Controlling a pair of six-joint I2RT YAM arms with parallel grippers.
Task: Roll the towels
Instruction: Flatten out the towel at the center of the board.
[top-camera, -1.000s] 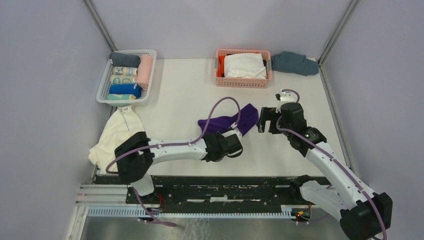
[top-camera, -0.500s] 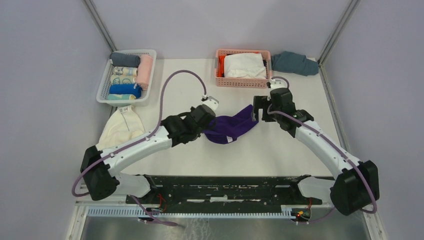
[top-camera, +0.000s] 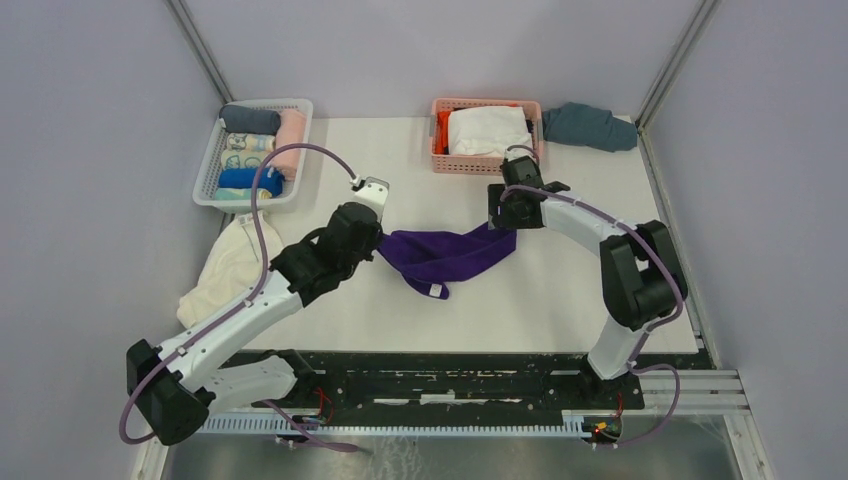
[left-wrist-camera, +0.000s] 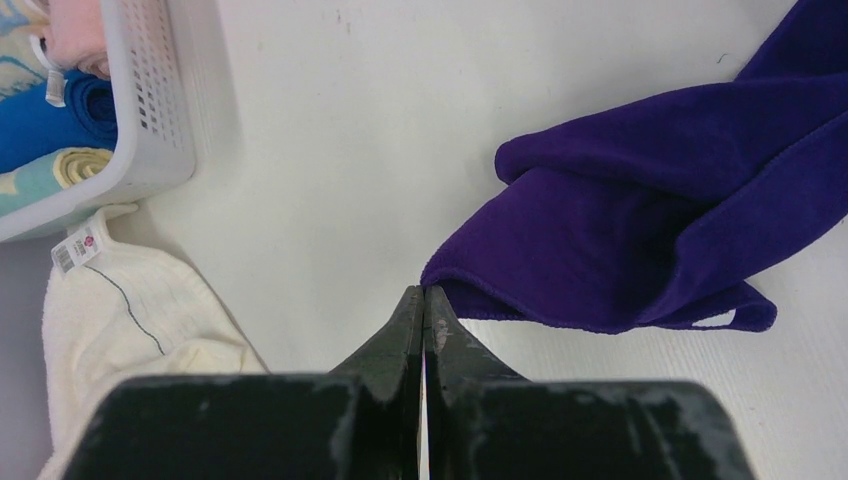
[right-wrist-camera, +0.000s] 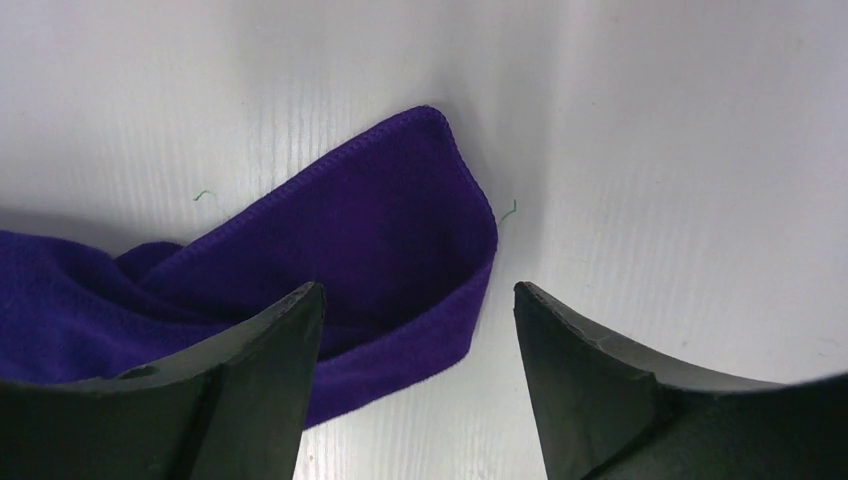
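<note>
Light falls bright and even from overhead. In the top view the white table shows no harsh glare, and my arms cast only faint, soft-edged shadows. That view is sharp throughout.

From my left wrist, the purple towel is crisp enough to show its pile, with a soft shadow under its lower edge. My left fingers, at bottom centre, are dark and slightly soft.

From my right wrist, my right fingers are blurred black in the lower corners, and the upper left looks greyer than the right.
</note>
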